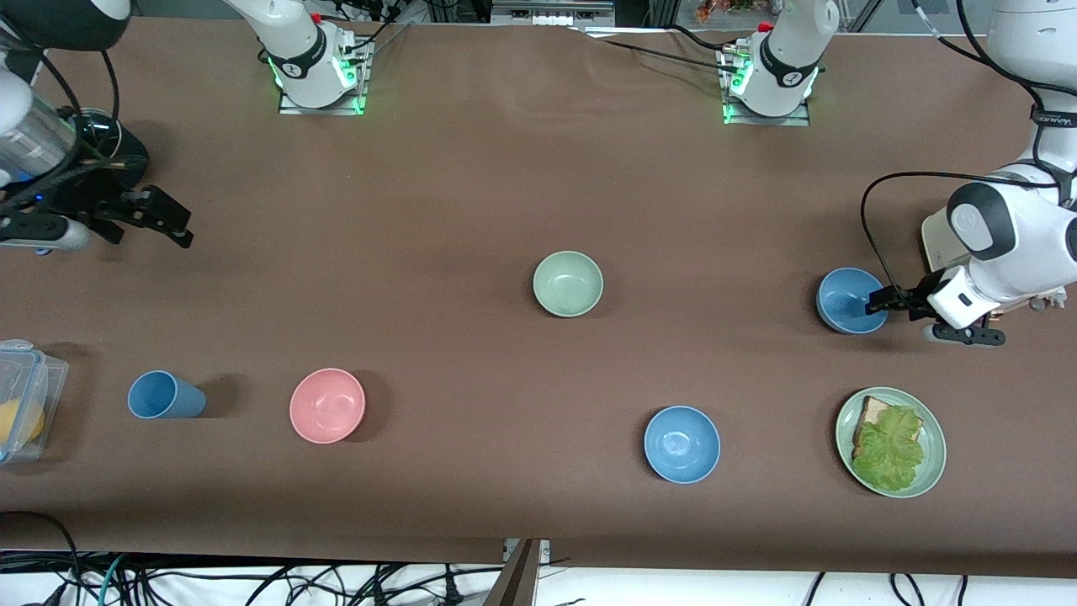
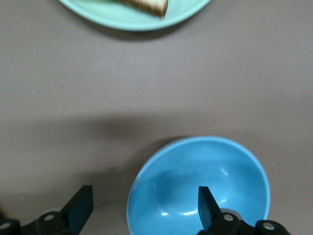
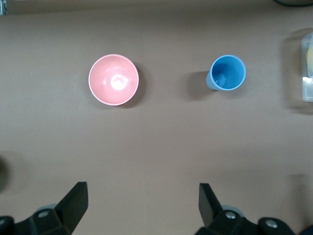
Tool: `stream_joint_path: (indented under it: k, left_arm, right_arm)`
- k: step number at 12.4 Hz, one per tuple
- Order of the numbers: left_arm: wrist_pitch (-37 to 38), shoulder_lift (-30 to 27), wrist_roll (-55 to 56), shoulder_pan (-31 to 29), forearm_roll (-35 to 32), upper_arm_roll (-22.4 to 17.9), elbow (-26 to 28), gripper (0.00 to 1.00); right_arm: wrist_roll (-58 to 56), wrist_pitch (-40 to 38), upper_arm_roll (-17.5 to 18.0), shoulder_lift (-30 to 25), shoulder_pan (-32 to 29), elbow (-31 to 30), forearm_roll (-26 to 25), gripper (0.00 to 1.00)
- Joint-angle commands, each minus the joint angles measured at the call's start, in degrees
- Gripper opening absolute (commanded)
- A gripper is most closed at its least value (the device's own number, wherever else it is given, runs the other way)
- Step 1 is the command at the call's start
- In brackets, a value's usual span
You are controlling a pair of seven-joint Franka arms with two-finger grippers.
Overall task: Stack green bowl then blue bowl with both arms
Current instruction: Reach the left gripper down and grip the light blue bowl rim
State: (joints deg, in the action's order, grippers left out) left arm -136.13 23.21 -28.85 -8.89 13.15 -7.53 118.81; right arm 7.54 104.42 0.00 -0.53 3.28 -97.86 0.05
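Note:
The green bowl (image 1: 568, 284) sits upright and empty in the middle of the table. One blue bowl (image 1: 848, 300) stands toward the left arm's end; the other blue bowl (image 1: 681, 443) is nearer the front camera. My left gripper (image 1: 877, 303) is open, low at the first blue bowl's rim. In the left wrist view the blue bowl (image 2: 195, 169) has one finger (image 2: 208, 205) inside it and the other finger (image 2: 80, 205) outside, so the left gripper (image 2: 144, 208) straddles the rim. My right gripper (image 1: 172, 225) is open and empty, over bare table at the right arm's end (image 3: 142, 203).
A pink bowl (image 1: 327, 405) and a blue cup (image 1: 164, 396) stand toward the right arm's end, with a clear plastic box (image 1: 21, 400) at that table edge. A green plate (image 1: 930, 471) with bread and lettuce lies near the left arm's end, nearer the camera than the left gripper.

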Motion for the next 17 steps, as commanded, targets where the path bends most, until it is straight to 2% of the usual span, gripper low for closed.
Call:
stream_joint_path:
  k: [1,2,3,4,5,6,10,12,13,17]
  left_arm:
    - [-1.24,-0.97,-2.61,-0.43,3.37,0.24,3.79,0.95]
    - [-1.77,-1.06,-2.70,-0.69,3.64,0.24,4.93,0.92]
    - [-3.86,-0.97,-2.96,-0.78,3.99,0.24,6.33,0.85]
    - [-6.06,-0.71,-3.05,-0.78,4.25,0.24,7.31,0.66]
    - [-6.25,-0.27,-3.05,-0.78,4.26,0.24,7.40,0.29]
    - [-6.08,-0.27,-3.05,-0.69,4.26,0.24,7.23,0.00]
    - [-4.68,-0.71,-2.53,-0.69,4.34,0.24,5.74,0.00]
    - [-0.39,-0.89,-1.92,-0.08,4.43,0.32,2.32,0.00]
    - [1.90,-0.97,-1.21,0.45,5.65,0.76,-0.04,0.00]
    - [5.52,-1.15,6.06,10.01,9.53,2.95,-6.12,0.00]
  right_arm:
    - [0.36,-3.07,-0.09,1.76,-0.21,3.12,0.56,1.00]
    - [2.19,-4.13,0.26,1.68,0.14,3.20,0.48,1.00]
    - [3.86,-4.31,0.44,1.59,0.32,3.21,0.04,1.00]
    - [4.06,-4.84,0.35,1.59,0.32,3.21,0.30,1.00]
    - [4.06,-5.28,0.35,1.59,0.32,3.12,0.39,1.00]
    - [4.58,-6.67,0.35,1.59,0.32,3.12,0.39,1.00]
    - [4.50,-6.95,0.70,1.94,-0.99,3.21,0.21,1.00]
    - [4.50,-6.77,3.06,1.94,-3.18,3.21,0.13,1.00]
    - [4.58,-6.77,3.16,1.94,-3.19,3.21,0.04,1.00]
    - [4.58,-6.78,3.16,1.85,-3.02,3.56,0.04,1.00]
